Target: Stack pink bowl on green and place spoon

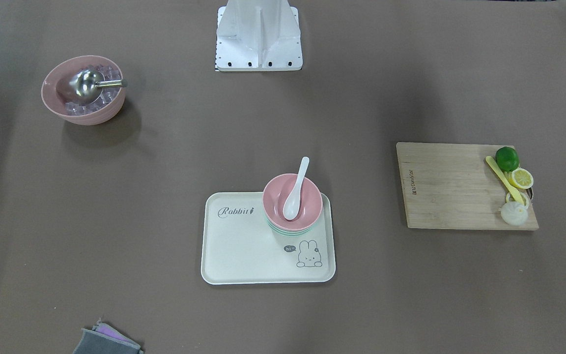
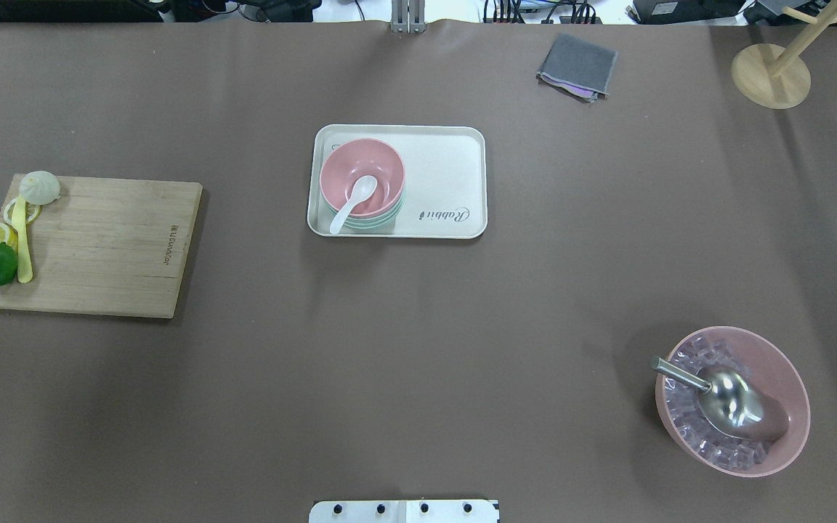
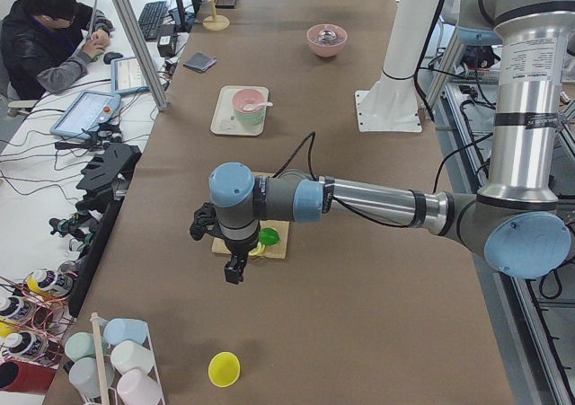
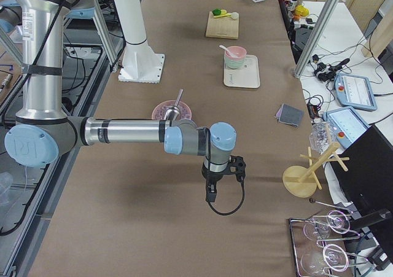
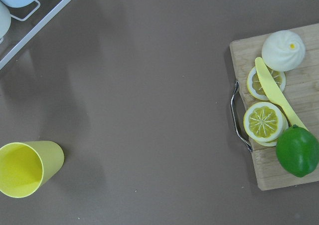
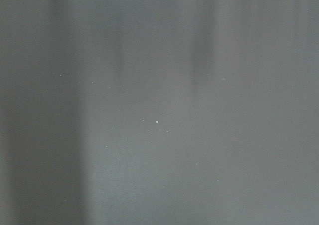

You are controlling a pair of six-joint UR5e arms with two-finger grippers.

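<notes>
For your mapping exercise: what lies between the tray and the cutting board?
Only bare brown table between tray and cutting board, shown in the overhead view.

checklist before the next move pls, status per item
1. The pink bowl sits nested in the green bowl: ok.
2. The spoon lies in the pink bowl, handle over the rim: ok.
3. The stack stands upright on the tray: ok.
4. The left gripper is far from the tray: ok. Open or shut: open.
5. The right gripper is far from the tray: ok. Open or shut: open.
</notes>
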